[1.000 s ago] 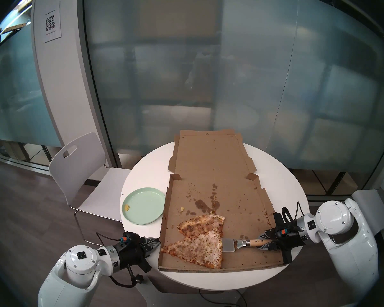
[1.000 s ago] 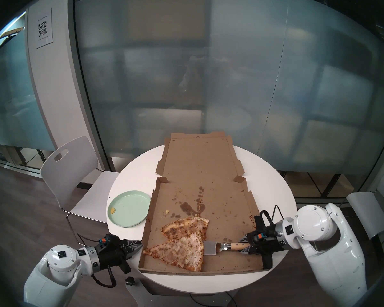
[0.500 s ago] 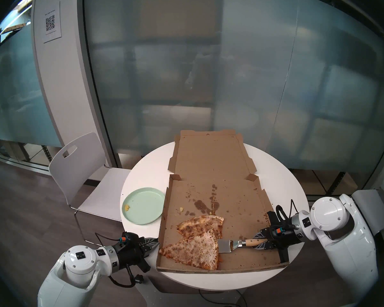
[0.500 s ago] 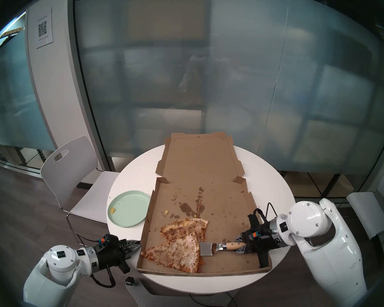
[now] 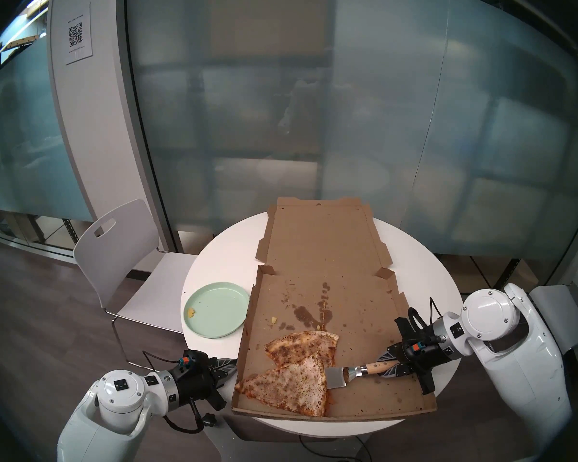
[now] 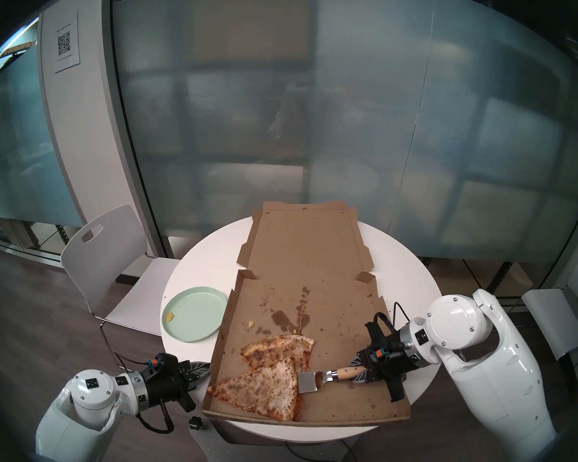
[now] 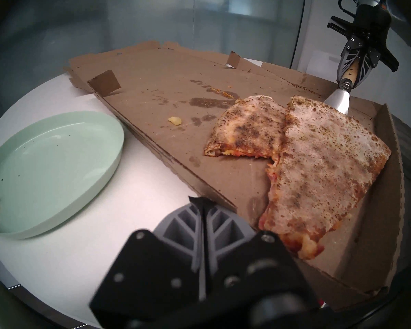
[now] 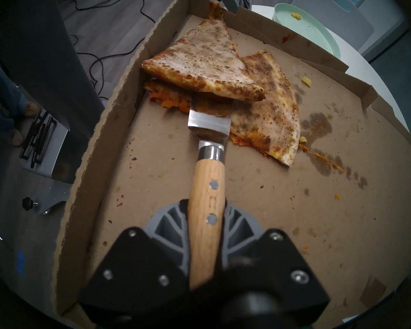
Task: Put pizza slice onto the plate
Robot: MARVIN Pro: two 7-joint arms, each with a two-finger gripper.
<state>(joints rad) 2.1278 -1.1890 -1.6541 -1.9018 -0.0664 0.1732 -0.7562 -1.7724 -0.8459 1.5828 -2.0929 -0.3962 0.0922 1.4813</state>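
Right fingers (image 8: 205, 226) clamp the spatula (image 8: 209, 122), left fingers (image 7: 203, 222) shut empty; blade barely under the pizza slice (image 8: 199, 62), so lifting risks folding or sliding off before reaching the plate (image 5: 244, 293).

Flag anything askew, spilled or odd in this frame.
The pizza box sits skewed, its near left corner past the table edge. The pizza slice overlaps the darker slice, its tip against the box wall. A yellow scrap lies on the plate.

Dim, even indoor light; soft shadows, fisheye bending with dark rims, and both wrist views blur up close.
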